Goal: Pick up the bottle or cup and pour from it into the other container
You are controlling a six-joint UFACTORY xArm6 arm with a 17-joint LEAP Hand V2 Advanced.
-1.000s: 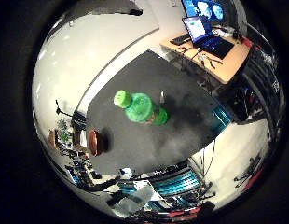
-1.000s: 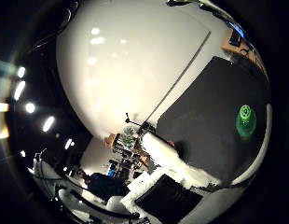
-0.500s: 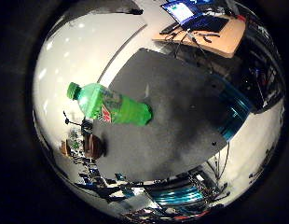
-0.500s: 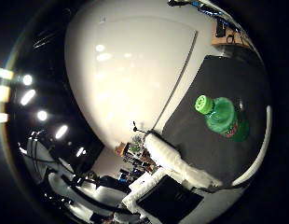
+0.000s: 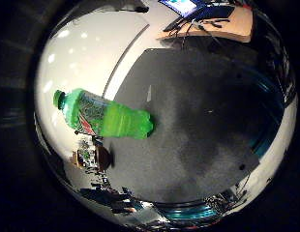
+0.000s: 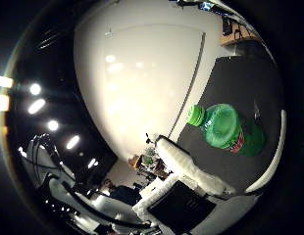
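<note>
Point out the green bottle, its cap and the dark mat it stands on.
green bottle [image 5: 109,118], little finger side palm view, on its labelled body.
cap [image 6: 195,116], thumb side palm view, on its top.
dark mat [image 5: 203,121], little finger side palm view, on bare surface.

Below my palm lies a dark grey mat [image 5: 198,125] beside a pale, glossy upright board that throws back soft spots of light, a thin dark line running along its lower edge. Beyond the mat's far corner, toward my one o'clock, stands a wooden desk [image 5: 227,26] with a lit screen [image 5: 179,6] on it. Off toward nine o'clock in my thumb-side view, bright ceiling lights [image 6: 37,105] glow against a dark ceiling, and a cluttered patch of small furniture [image 5: 92,157] sits by the mat's near corner.
</note>
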